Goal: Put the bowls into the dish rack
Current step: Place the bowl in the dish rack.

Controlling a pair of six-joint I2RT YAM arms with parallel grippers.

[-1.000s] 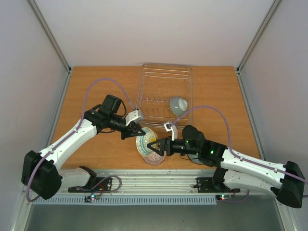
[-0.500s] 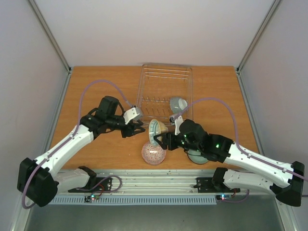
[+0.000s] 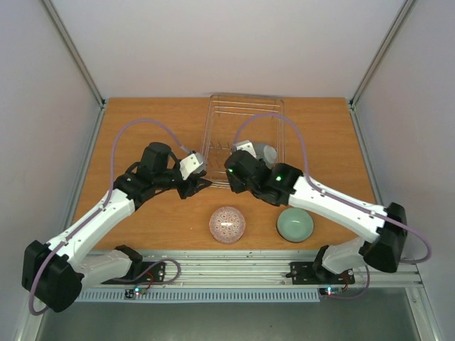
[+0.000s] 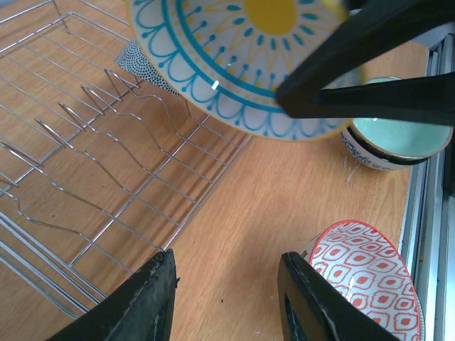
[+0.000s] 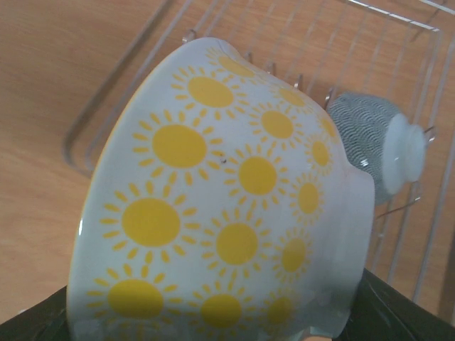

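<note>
My right gripper (image 3: 230,176) is shut on a white bowl with yellow suns (image 5: 227,213) and holds it tilted over the near edge of the wire dish rack (image 3: 245,131). The bowl's blue-and-yellow inside (image 4: 234,57) shows in the left wrist view, above the rack (image 4: 85,156). A grey wave-patterned bowl (image 3: 266,153) leans on the tines inside the rack (image 5: 284,42); it also shows in the right wrist view (image 5: 377,142). A red-patterned bowl (image 3: 227,224) and a celadon bowl (image 3: 295,225) sit on the table. My left gripper (image 3: 201,186) is open and empty beside the rack's near left corner.
The wooden table (image 3: 142,135) is walled in on three sides. In the left wrist view the red-patterned bowl (image 4: 366,273) lies just right of my left fingers (image 4: 160,298), and the celadon bowl (image 4: 398,138) is beyond it. A metal rail (image 3: 234,266) runs along the near edge.
My right arm took the sun bowl from my left gripper above the red-patterned bowl and carried it back to the rack's near edge, baring the celadon bowl. My left gripper drew slightly back to the left, now open.
</note>
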